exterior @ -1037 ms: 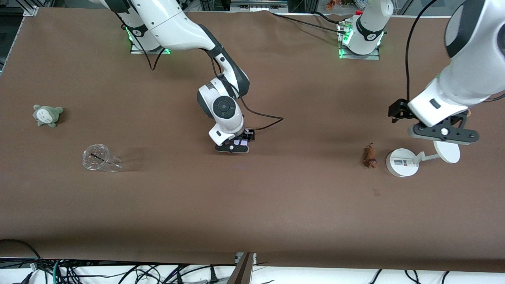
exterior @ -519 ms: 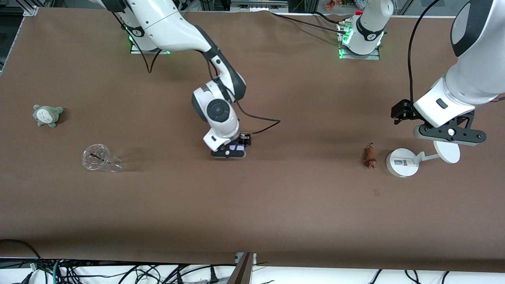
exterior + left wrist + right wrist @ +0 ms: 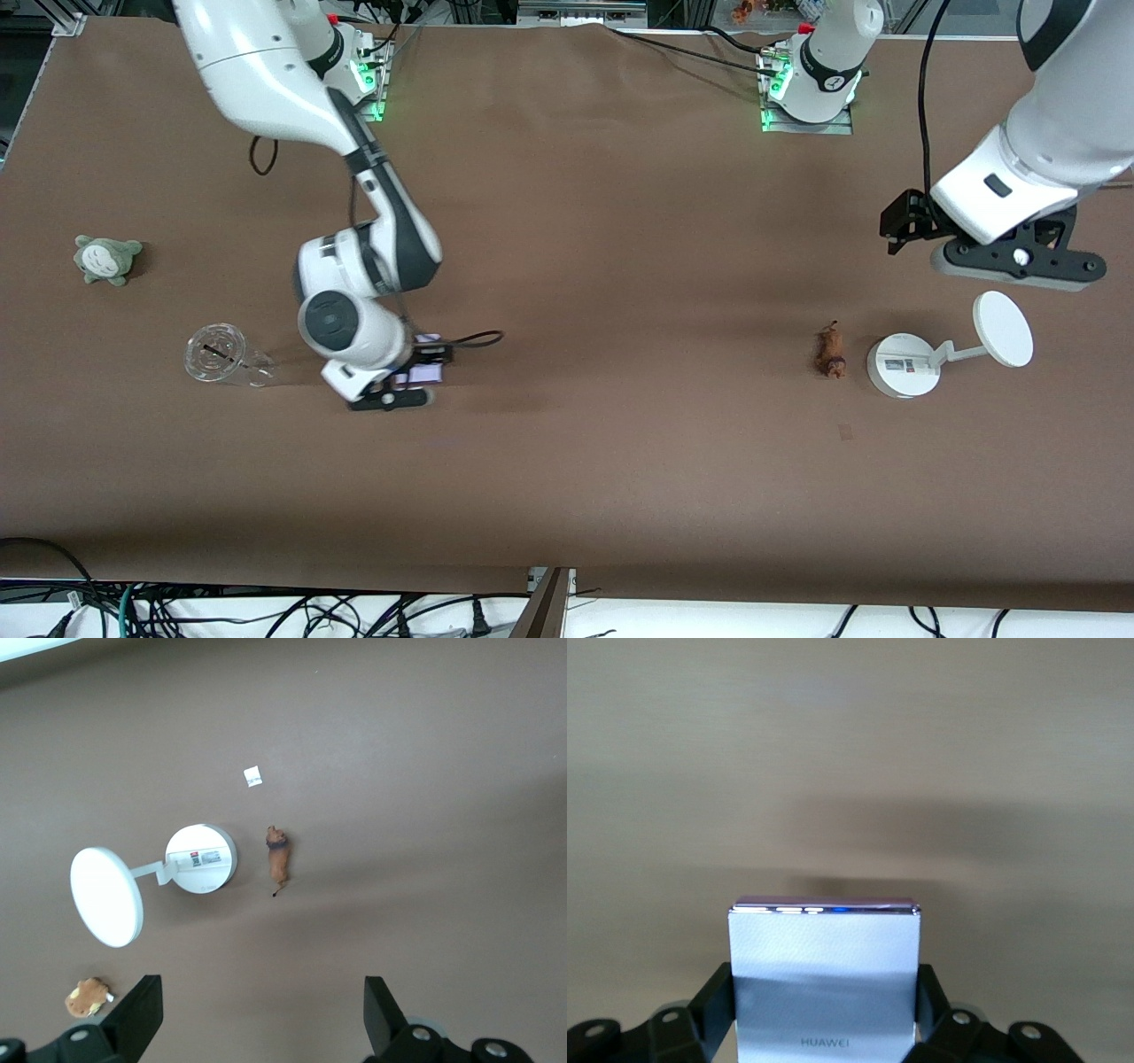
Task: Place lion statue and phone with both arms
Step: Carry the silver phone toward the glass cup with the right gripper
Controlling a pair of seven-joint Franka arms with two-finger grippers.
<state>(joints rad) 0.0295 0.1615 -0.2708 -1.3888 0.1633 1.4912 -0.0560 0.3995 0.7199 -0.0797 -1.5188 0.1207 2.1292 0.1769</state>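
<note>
Two grippers are sharing the work, and each relation is reading differently. I am carrying the phone (image 3: 824,983) clenched between the fingers of my right gripper (image 3: 390,390), its pale face toward the wrist camera and its free end pointing away from my palm; it is hanging over bare brown table (image 3: 567,496) near the clear plastic cup (image 3: 217,354), toward the right arm's end. My left gripper (image 3: 1019,261) is hovering released, its two fingers standing wide apart in the left wrist view, high over the table near the white round-based stand (image 3: 904,365) with its disc (image 3: 1003,329). The lion statue (image 3: 830,351) is lying on the cloth just beside that stand's base, apart from it, nearer the front camera than my left gripper, and its long axis is running roughly toward that camera. I am judging the left arm plainly the nearer one for it. A grey-green plush (image 3: 106,258) is lying well clear, and open cloth is surrounding both targets.
</note>
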